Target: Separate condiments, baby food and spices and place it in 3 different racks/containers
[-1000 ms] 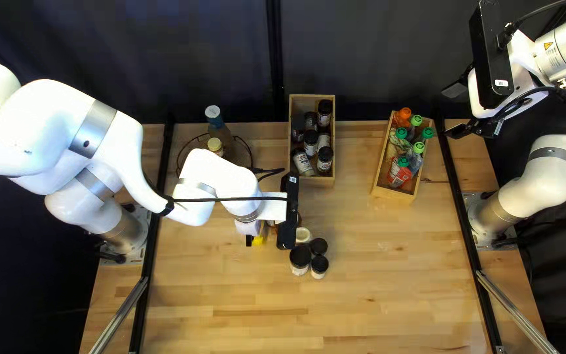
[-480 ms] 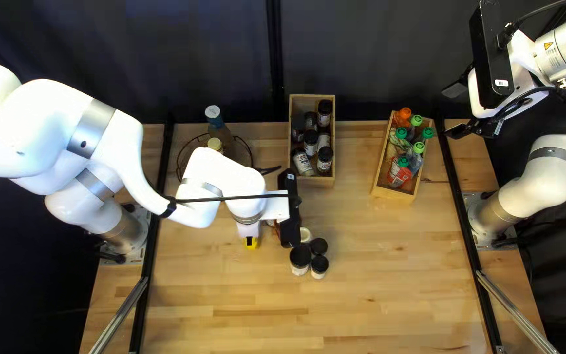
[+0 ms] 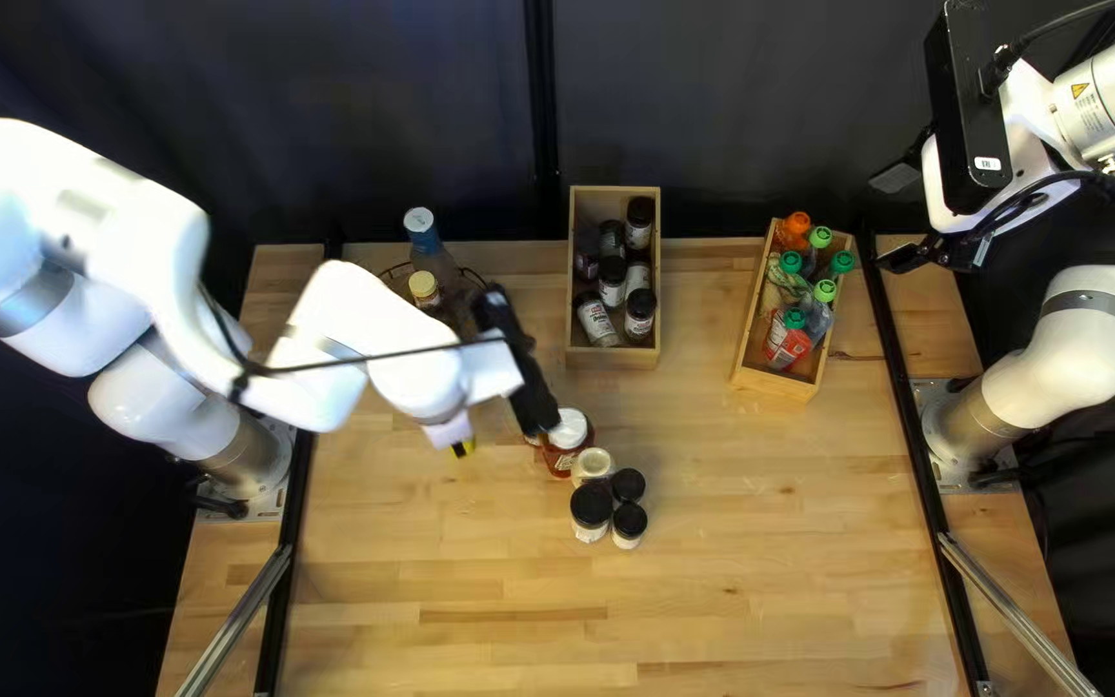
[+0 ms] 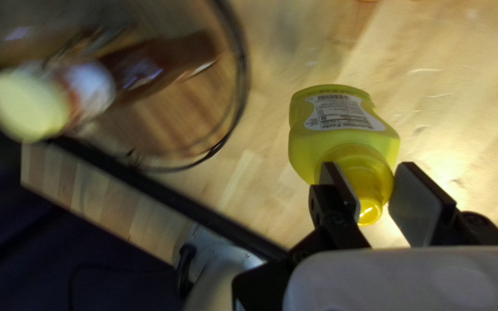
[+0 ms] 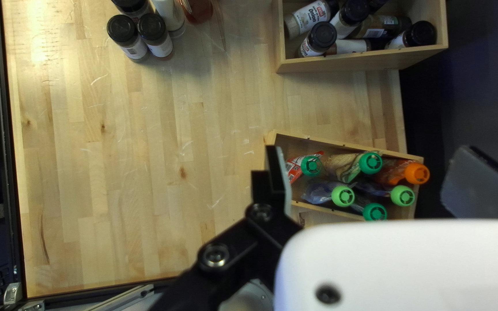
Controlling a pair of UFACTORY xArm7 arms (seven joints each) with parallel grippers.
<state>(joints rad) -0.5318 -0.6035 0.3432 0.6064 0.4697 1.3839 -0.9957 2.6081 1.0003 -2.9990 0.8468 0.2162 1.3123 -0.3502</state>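
My left gripper grasps yellow bottle by its cap, my right gripper is spread wide, box ahead.

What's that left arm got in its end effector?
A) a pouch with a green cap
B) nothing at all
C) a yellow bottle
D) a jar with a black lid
C: the left wrist view shows the yellow bottle with its narrow end pinched between the two fingers of the left end effector.
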